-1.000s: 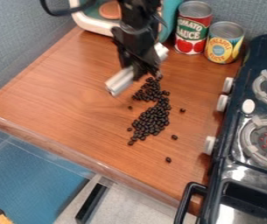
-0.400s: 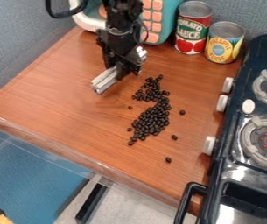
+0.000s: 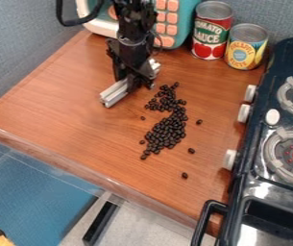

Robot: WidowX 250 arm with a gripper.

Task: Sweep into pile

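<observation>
A woodgrain counter (image 3: 65, 103) runs out in front of me, with a grey-blue wall (image 3: 14, 38) along its left side and the rounded near edge slanting down to the right. The toy stove (image 3: 256, 139) borders it on the right, its pale knobs jutting over the wood. At the far side I have a teal toy with peach buttons (image 3: 184, 21), then a red-labeled can (image 3: 211, 36) and a yellow-labeled can (image 3: 246, 48), side by side.

My gripper (image 3: 132, 84) hangs over the far half, clamped around a ridged silver bar (image 3: 115, 92) that slants from near left to far right. I can't tell whether the bar touches the wood. A broad stretch of counter lies between it and the left wall, and more toward the near edge.

The dark beans (image 3: 166, 129) lie just right of the bar in a long, uneven heap trailing nearer. One stray sits left of the heap, two right of it, and another nearer the front edge.
</observation>
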